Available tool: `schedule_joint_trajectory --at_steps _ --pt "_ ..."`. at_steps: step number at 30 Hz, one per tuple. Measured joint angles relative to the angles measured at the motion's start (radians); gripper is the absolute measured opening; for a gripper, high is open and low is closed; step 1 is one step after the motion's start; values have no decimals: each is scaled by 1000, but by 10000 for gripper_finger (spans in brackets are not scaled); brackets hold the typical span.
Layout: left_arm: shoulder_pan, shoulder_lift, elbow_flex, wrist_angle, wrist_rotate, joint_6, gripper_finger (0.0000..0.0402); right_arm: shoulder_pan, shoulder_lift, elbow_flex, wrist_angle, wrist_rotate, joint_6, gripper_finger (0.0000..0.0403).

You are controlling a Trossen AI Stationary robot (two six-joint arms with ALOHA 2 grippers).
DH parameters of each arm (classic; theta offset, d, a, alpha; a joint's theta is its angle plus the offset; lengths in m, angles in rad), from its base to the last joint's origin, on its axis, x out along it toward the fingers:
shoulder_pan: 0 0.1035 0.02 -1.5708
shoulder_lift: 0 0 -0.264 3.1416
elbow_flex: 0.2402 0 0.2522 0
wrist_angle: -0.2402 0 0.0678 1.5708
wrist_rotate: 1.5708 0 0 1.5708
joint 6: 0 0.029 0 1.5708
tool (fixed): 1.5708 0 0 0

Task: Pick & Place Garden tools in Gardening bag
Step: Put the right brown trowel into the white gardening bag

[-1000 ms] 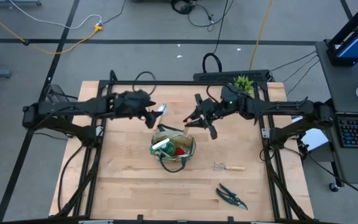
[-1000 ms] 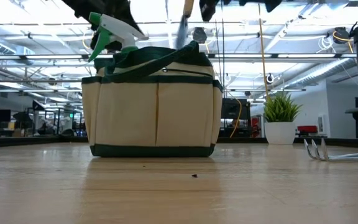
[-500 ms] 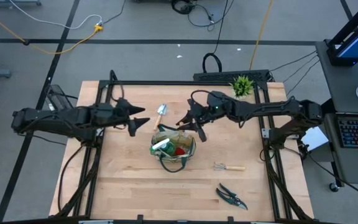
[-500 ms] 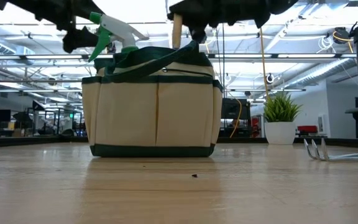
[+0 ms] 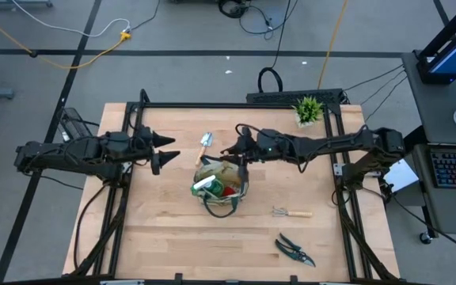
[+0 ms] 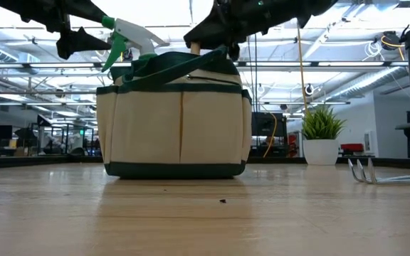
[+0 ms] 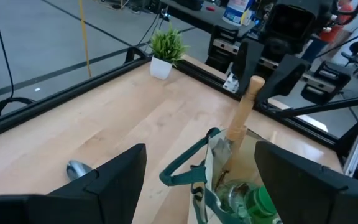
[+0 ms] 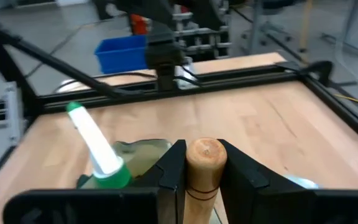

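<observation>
Above the wooden table (image 5: 157, 229), right gripper (image 8: 202, 163) gripping wooden-handled tool (image 8: 204, 165).

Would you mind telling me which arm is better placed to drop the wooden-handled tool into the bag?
The right: its pincer grips the tool directly over the bag; the left pincer is open, off to one side.

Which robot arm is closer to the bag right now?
The right one. The right end effector is at the gardening bag's top edge, shut on a wooden tool handle going into it. The left end effector hangs open off to the bag's side, apart from it.
</observation>
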Motion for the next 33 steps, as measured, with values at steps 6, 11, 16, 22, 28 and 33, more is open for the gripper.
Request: schedule_joint_trajectory --at_steps 6,11,16,22,28,33 --pt "0 2 0 -10 2 11 308 45 0 0 -6 148 107 60" --pt "0 2 0 -29 3 14 308 80 0 0 -7 294 213 60" --pt "0 2 0 -30 3 14 308 112 0 0 -6 405 330 60" --pt "0 2 0 -30 8 30 308 158 0 0 5 534 403 60" --pt "0 2 0 -30 10 37 308 191 18 0 4 641 458 60" --pt "0 2 0 -29 38 47 308 210 73 0 32 665 501 60"
